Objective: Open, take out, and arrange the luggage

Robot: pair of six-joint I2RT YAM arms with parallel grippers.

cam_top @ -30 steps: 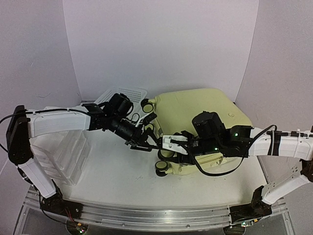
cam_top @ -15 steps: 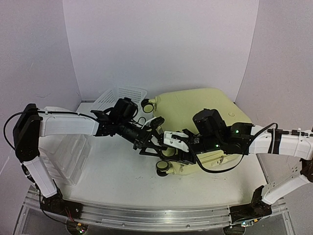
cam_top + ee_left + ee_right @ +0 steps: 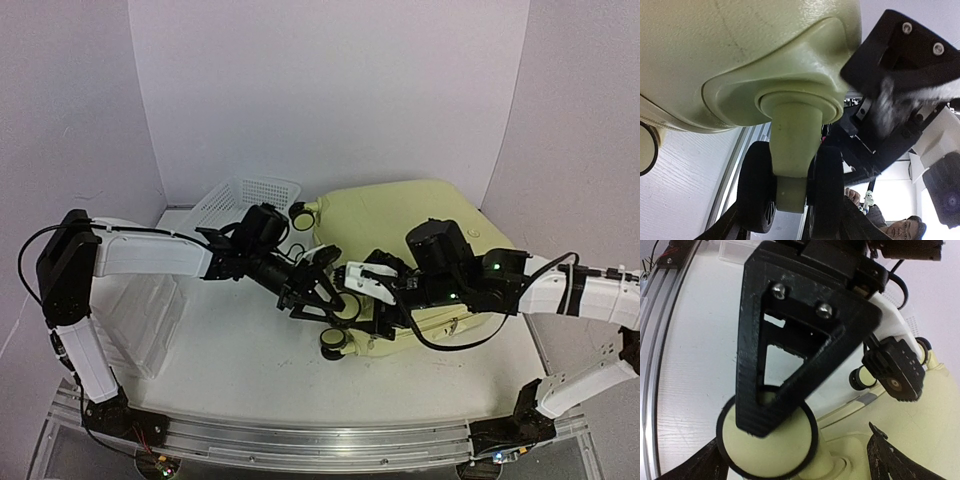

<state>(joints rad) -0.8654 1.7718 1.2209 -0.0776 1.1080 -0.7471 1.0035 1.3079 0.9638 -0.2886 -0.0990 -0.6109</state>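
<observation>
Left gripper [image 3: 326,284] and right gripper [image 3: 366,300], jaws apart on both, converge on the near-left caster [image 3: 790,150] of the closed pale yellow suitcase [image 3: 400,215], presumably to reposition it for opening.

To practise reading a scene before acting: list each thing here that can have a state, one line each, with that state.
luggage: shut, lying flat on the table.
left gripper: open, fingers either side of a caster wheel.
right gripper: open, gripping nothing, close to the same wheel.
white mesh basket: tilted, not lying flat.
</observation>
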